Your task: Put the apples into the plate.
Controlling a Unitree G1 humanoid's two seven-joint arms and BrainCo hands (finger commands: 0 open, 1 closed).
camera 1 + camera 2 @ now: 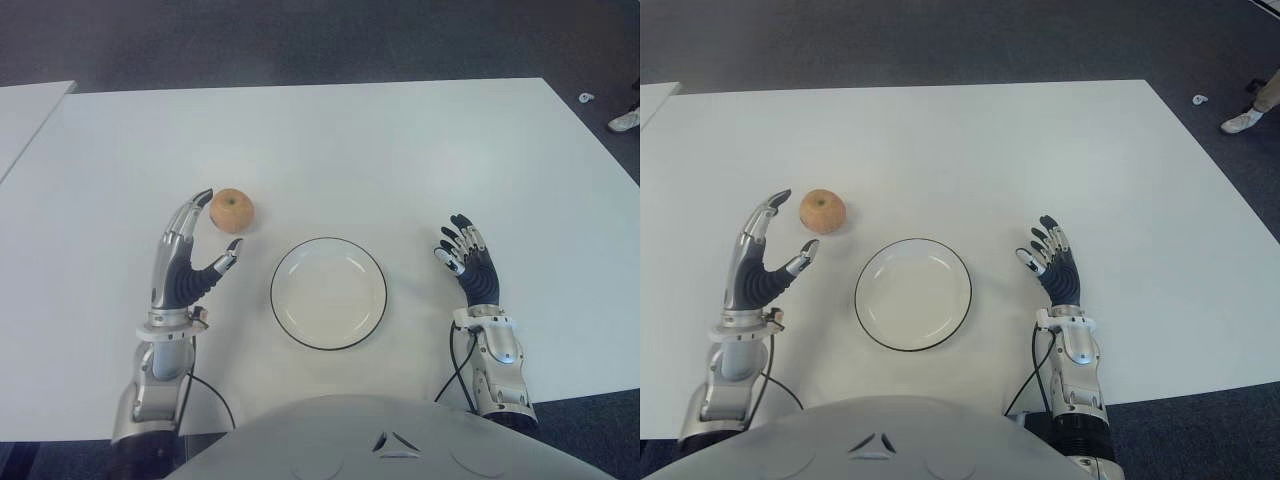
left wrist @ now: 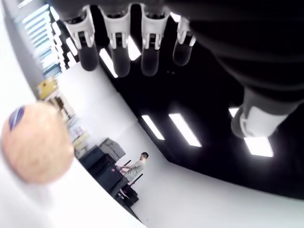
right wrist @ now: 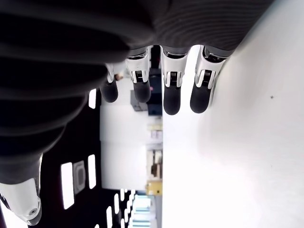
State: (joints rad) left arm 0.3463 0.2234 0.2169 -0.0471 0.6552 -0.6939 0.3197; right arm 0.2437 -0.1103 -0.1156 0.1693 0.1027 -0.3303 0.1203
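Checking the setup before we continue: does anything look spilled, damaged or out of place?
Nothing stands out. One apple sits intact on the table beside the open left hand; the plate is unbroken; the right hand shows open right of it.

One apple [image 1: 231,210], one white plate [image 1: 328,293] with dark rim, one white table [image 1: 400,150], two robot hands: left hand [image 1: 186,262], right hand [image 1: 468,262]

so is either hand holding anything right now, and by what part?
Nothing is held. The left hand is open beside the apple, not touching it; the right hand is open, right of the plate.
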